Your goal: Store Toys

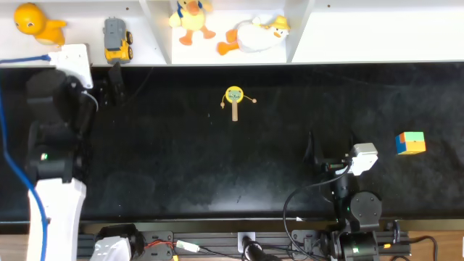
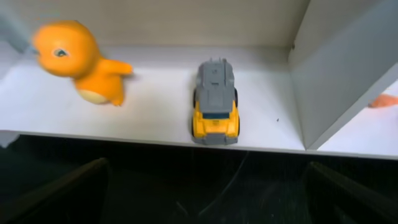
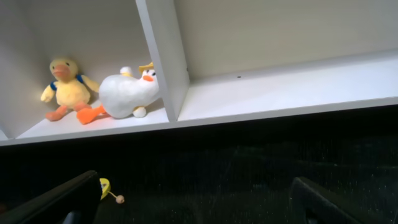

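Shelved toy truck [image 2: 215, 102] faces gaping left gripper [image 2: 205, 174]; right gripper [image 3: 196, 193] apparently spread too

The black table [image 1: 181, 167] carries a rattle drum [image 1: 234, 96] and a colour cube [image 1: 410, 143]; the white shelf [image 1: 362, 32] holds an orange figure [image 1: 36, 23], a truck [image 1: 117, 40], a duck [image 1: 192, 18] and a goose [image 1: 257, 35].

Top camera straight down; wrist cameras low, near, facing the shared shelf [image 1: 362, 36]

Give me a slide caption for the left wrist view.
Toy truck and orange figure apart on the white shelf, open left hand facing them.
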Controlling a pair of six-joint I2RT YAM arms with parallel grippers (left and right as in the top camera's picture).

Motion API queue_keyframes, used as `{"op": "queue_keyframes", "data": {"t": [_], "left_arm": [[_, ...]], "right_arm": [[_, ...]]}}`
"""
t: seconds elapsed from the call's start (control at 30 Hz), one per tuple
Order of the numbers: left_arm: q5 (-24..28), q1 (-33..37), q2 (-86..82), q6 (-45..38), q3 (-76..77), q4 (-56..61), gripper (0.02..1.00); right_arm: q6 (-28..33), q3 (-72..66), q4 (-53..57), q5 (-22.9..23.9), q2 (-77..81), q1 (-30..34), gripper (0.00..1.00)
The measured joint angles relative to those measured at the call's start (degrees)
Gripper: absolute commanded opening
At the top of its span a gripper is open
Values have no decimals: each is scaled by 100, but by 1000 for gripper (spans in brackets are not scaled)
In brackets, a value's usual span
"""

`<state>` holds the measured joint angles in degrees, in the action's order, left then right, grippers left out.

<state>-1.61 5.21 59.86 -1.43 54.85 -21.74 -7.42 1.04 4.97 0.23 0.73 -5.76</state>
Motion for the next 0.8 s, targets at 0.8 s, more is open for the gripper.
{"op": "queue_keyframes", "data": {"t": [0.8], "left_arm": [[-127,0,-199,0,4,-876,998]], "right_arm": [[0,0,-2,0,0,-2,996]]}}
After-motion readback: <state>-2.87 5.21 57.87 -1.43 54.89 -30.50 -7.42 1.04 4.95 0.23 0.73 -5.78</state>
